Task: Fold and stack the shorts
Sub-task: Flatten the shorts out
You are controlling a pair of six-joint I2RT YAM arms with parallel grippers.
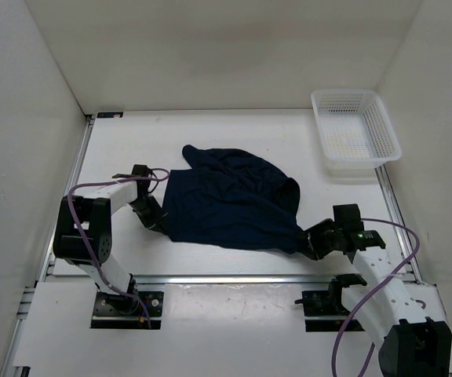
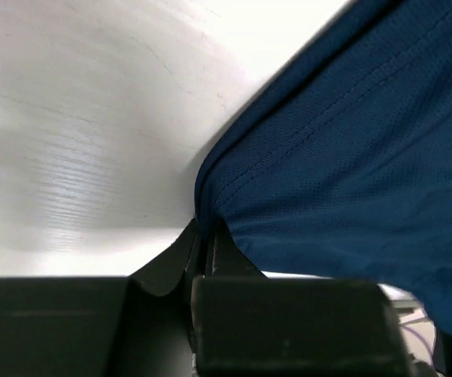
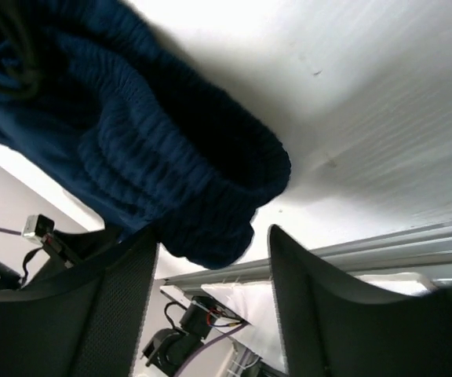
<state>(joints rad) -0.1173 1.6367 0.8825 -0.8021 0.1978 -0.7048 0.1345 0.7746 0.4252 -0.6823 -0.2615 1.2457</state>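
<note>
The dark navy shorts (image 1: pixel 230 200) lie crumpled on the white table between my two arms. My left gripper (image 1: pixel 154 221) sits at their left edge. In the left wrist view its jaws (image 2: pixel 205 239) are shut, pinching the stitched hem of the shorts (image 2: pixel 351 157). My right gripper (image 1: pixel 311 242) is at the shorts' lower right corner. In the right wrist view it (image 3: pixel 214 236) stands open, and the ribbed waistband (image 3: pixel 147 157) bulges into the gap, close to the left finger. The right finger (image 3: pixel 312 298) stays apart from the cloth.
A white mesh basket (image 1: pixel 355 133) stands at the back right of the table, with nothing in it. White walls close in the table on the left, back and right. A metal rail (image 1: pixel 234 279) runs along the near edge by the arm bases.
</note>
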